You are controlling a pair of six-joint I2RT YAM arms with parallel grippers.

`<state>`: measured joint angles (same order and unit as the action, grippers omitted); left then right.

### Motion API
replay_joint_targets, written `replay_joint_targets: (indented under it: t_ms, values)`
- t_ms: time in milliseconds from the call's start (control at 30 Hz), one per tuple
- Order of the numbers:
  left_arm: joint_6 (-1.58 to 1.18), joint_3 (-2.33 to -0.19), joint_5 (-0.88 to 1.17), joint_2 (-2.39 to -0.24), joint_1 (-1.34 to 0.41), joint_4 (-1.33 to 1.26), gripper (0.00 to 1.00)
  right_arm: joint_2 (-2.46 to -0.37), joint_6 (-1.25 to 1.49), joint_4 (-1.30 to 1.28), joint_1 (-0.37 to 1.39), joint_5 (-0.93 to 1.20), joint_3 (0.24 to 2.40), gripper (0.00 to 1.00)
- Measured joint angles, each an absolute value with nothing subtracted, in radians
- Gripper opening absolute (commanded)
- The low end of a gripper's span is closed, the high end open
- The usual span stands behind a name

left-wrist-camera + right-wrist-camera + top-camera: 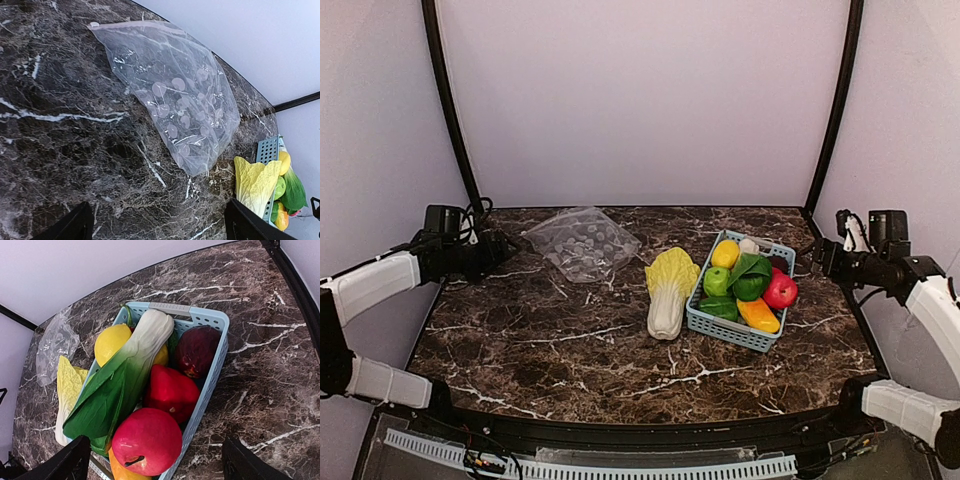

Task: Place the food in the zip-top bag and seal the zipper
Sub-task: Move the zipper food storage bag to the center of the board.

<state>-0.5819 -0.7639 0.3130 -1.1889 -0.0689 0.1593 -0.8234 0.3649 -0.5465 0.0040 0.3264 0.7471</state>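
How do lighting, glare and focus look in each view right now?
Top external: soft, even light, hardly any shadow around the basket. Left wrist: white glare streaks on creases of the zip-top bag; marble table crisp. Right wrist: round red fruit sharp with a mild sheen, no blown highlights.

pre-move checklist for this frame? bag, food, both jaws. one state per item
1. left jaws wide apart, nothing held: ok
2. right jaws wide apart, nothing held: ok
3. zip-top bag flat on the table, empty, nothing lying on it: ok
4. zipper unsealed for loading: cannot tell, the strip lies flat
5. napa cabbage free to grasp: ok, it lies on the table beside the basket
6. Other food reachable: not ok for the lemon, partly under the leafy vegetable; ok for the red fruit, on top at the basket's near end
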Motion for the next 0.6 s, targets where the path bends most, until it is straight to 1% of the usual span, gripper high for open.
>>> replay_joint_targets:
  t_ms: [100,267,400,467,600]
  values:
    - [-0.612,-0.761,0.313,-1.249,-0.118,0.1,0.87,-0.86,0.383,-0.545,0.061,0.315,0.756,0.89]
    - [-0.669,-0.741,0.323,-1.355,-0.173,-0.029,0.85,-0.886,0.414,-0.519,0.146,0.292,0.768,0.89]
    - [-0.697,-0.736,0.324,-1.434,-0.204,-0.095,0.83,-0.892,0.429,-0.506,0.17,0.287,0.772,0.89]
    - [-0.709,-0.736,0.325,-1.474,-0.223,-0.128,0.79,-0.892,0.434,-0.498,0.171,0.289,0.772,0.89]
    - [-0.727,-0.746,0.326,-1.558,-0.259,-0.169,0.67,-0.883,0.441,-0.48,0.172,0.298,0.773,0.89]
